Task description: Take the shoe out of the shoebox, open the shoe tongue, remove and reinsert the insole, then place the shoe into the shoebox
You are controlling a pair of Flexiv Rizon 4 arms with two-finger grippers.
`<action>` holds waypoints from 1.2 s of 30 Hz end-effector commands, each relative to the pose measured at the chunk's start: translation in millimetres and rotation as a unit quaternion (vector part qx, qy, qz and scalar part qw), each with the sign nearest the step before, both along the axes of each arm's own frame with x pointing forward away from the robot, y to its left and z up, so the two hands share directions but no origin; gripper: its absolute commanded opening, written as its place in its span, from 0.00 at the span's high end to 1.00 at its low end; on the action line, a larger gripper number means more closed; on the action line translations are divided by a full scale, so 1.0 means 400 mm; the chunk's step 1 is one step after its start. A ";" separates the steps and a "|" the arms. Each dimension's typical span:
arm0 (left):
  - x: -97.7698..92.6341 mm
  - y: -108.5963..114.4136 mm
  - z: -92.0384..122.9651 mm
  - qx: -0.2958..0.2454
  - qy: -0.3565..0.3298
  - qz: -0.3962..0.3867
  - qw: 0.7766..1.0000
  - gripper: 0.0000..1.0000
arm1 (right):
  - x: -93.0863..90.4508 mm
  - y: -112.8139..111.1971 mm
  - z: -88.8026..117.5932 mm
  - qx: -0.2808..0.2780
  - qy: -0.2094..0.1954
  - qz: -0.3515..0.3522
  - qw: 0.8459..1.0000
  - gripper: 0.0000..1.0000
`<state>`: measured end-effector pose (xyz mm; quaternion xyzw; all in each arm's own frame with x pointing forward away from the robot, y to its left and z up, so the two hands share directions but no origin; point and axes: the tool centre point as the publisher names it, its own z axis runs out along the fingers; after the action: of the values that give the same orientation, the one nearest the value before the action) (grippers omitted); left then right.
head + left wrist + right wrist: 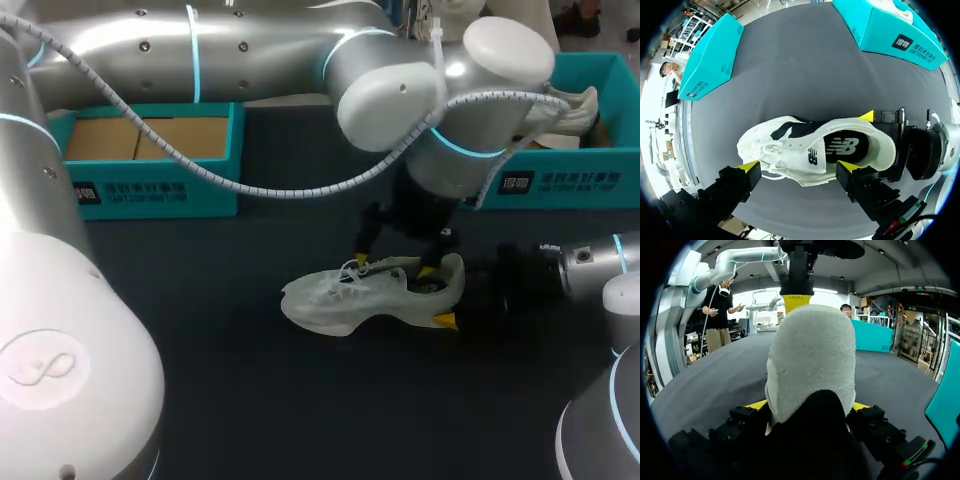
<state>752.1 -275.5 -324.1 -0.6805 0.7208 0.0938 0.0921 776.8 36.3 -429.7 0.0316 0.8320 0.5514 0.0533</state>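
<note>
So the right gripper (pixel 809 405) is clamped on the heel of the white knit running shoe (pixel 785 147), one yellow-tipped finger on each side, pinning it upright on its sole. The left gripper (pixel 395 266) hangs right over the shoe with its fingers spread wide and nothing pinched between them. One tip is down by the laces, the other by the ankle opening, and I honestly can't tell if either is touching. The shoe sits out on the dark grey table (pixel 805 65), toe pointing away from the right gripper, with the black insole (pixel 845 146) lying flat inside it. Well beyond the shoe there's a teal cardboard shoebox (pixel 150 185) off toward the toe side, and a second teal shoebox (pixel 570 180) toward the heel side with another white shoe (pixel 570 108) in it. My read is that the take-it-out step is done and we're on the tongue-opening bit, with the insole not pulled yet. The next move probably calls for the left gripper to drop a touch, close on the tongue and peel it up toward the toe while the right one keeps the heel from sliding. The laces look snug, so the tongue may not give much, and the insole needs that gap.
</note>
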 end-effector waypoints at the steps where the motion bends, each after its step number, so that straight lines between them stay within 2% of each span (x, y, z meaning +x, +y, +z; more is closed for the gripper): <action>1: -0.001 -0.005 -0.021 0.013 -0.001 0.003 1.000 0.00 | -0.002 0.002 -0.004 -0.001 0.000 0.000 1.000 1.00; 14: 0.004 0.023 -0.089 0.045 0.004 0.049 0.998 0.00 | -0.002 0.002 -0.004 -0.001 0.000 0.000 1.000 1.00; 25: 0.008 0.071 -0.087 0.034 0.011 0.059 0.998 0.00 | -0.002 0.002 -0.004 -0.001 0.000 0.000 1.000 1.00; 26: 0.007 0.073 -0.085 0.033 0.011 0.060 0.998 0.66 | -0.002 0.002 -0.004 -0.001 0.000 0.000 1.000 1.00; 27: 0.007 0.074 -0.084 0.033 0.009 0.058 0.998 1.00 | -0.002 0.002 -0.004 -0.001 0.000 0.000 1.000 1.00; 36: 0.004 0.076 -0.052 0.023 0.002 0.049 0.999 1.00 | -0.002 0.002 -0.004 -0.001 0.000 0.000 1.000 1.00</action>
<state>755.1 -251.6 -352.7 -0.7119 0.6836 0.1228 0.1043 776.8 36.4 -429.5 0.0315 0.8319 0.5514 0.0534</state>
